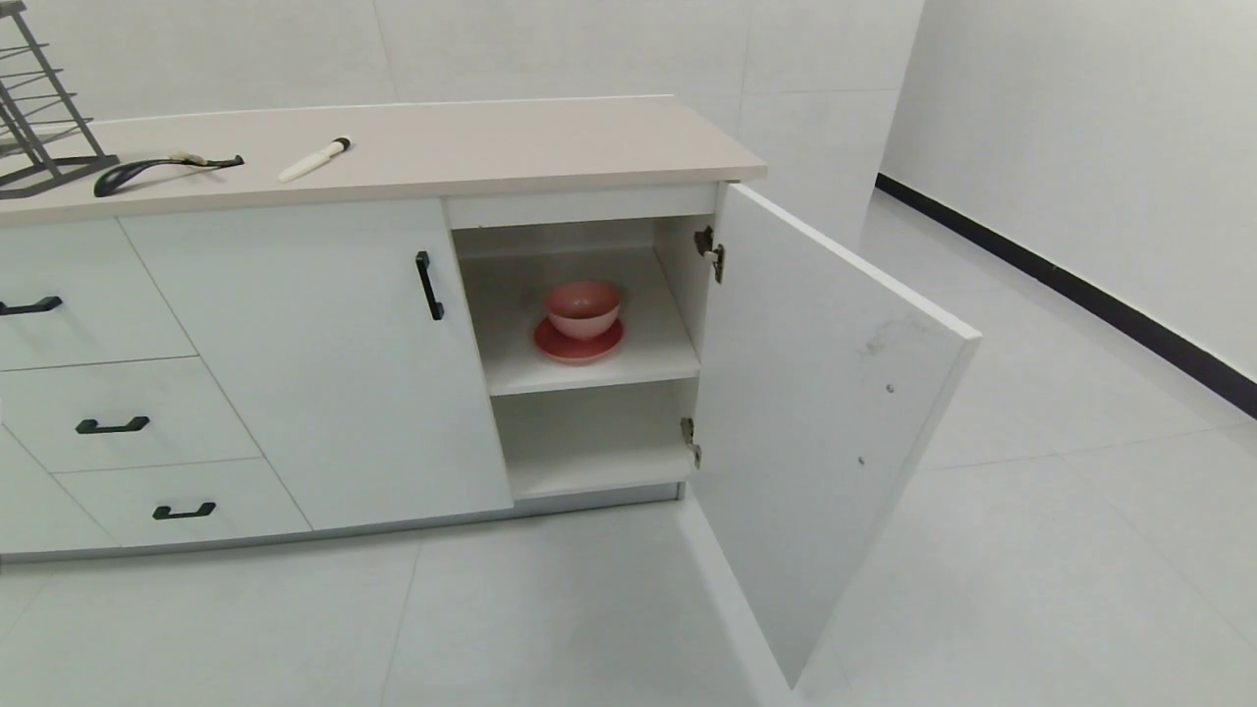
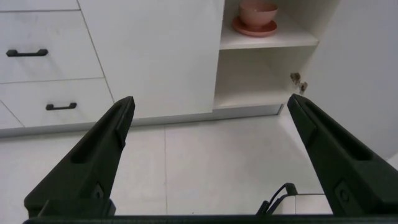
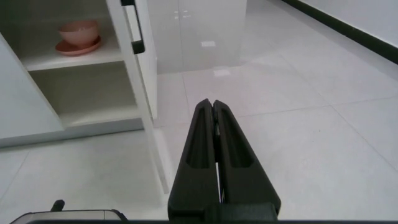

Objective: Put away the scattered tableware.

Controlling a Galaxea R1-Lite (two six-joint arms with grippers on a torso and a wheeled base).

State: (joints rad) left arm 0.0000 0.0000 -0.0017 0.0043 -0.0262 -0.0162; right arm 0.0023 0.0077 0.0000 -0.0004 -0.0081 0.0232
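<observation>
A pink bowl (image 1: pixel 582 306) sits on a red plate (image 1: pixel 579 346) on the upper shelf of the open cabinet (image 1: pixel 589 378). On the countertop (image 1: pixel 471 142) lie a black ladle (image 1: pixel 162 170) and a white-handled knife (image 1: pixel 314 159). In the left wrist view my left gripper (image 2: pixel 211 101) is open and empty above the floor, facing the cabinet, with the bowl (image 2: pixel 258 12) and plate (image 2: pixel 255 28) far ahead. My right gripper (image 3: pixel 213 104) is shut with nothing in it, high over the floor; the bowl (image 3: pixel 79 30) and plate (image 3: pixel 78 47) lie well beyond it.
The cabinet's right door (image 1: pixel 815 412) stands swung wide open over the floor. The left door with a black handle (image 1: pixel 428 285) is closed. Drawers (image 1: pixel 108 393) are closed at the left. A dark wire rack (image 1: pixel 39 108) stands at the counter's far left. Bare tiled floor lies around.
</observation>
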